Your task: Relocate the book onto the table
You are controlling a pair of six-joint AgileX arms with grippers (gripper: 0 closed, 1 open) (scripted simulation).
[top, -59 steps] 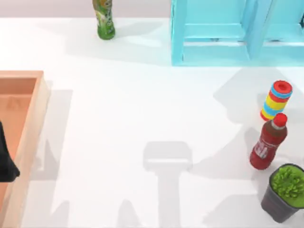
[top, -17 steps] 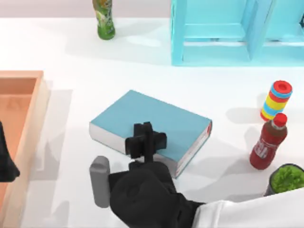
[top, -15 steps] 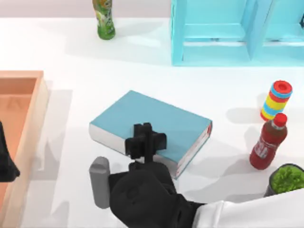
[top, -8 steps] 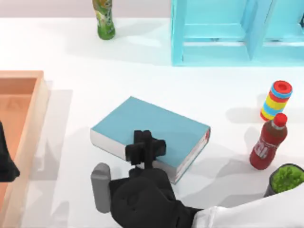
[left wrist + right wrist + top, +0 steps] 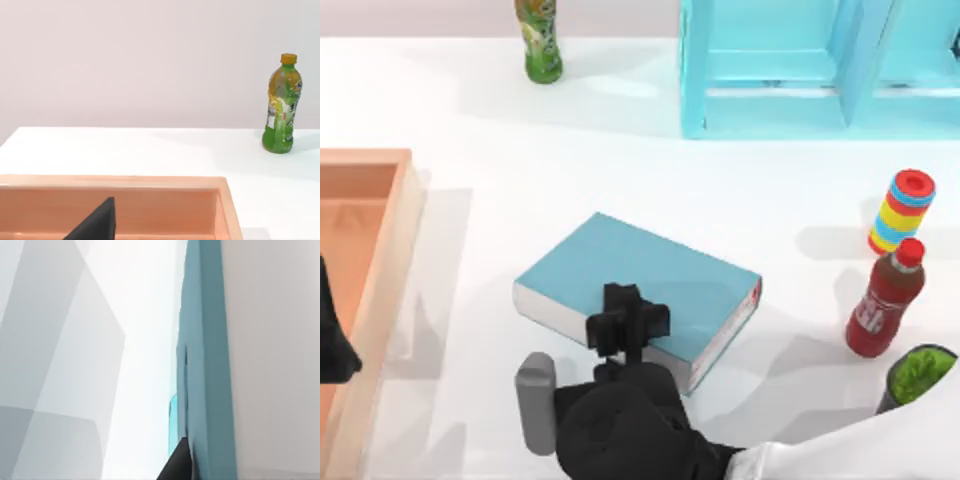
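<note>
**Book Comes Down Over the White Bench**

Your right claw (image 5: 625, 322) is clamped on the near long edge of the book (image 5: 650, 275), one finger showing on top of the teal cover, so the volume hangs flat rather than tipping. The book sits over the middle of the bench (image 5: 570, 150), angled, its red-trimmed end toward the red bottle (image 5: 885, 300) and well apart from it. A shadow spreads beside the book on the bench, so you cannot be sure the underside is touching down; judge it as hovering low or just landing. In the right wrist view the teal cover (image 5: 205, 365) runs along a fingertip (image 5: 177, 462), which suggests the grip bites only the edge, probably to leave the cover free to settle flat. The spot looks chosen for room: the turquoise shelf unit (image 5: 770, 70), the green bottle (image 5: 540, 40), the striped ring stack (image 5: 900, 210) and the potted plant (image 5: 920, 390) all stand clear. Your left claw (image 5: 332, 335) is parked over the wooden tray (image 5: 390, 250) at the left edge; whether its fingers are apart cannot be told.
</note>
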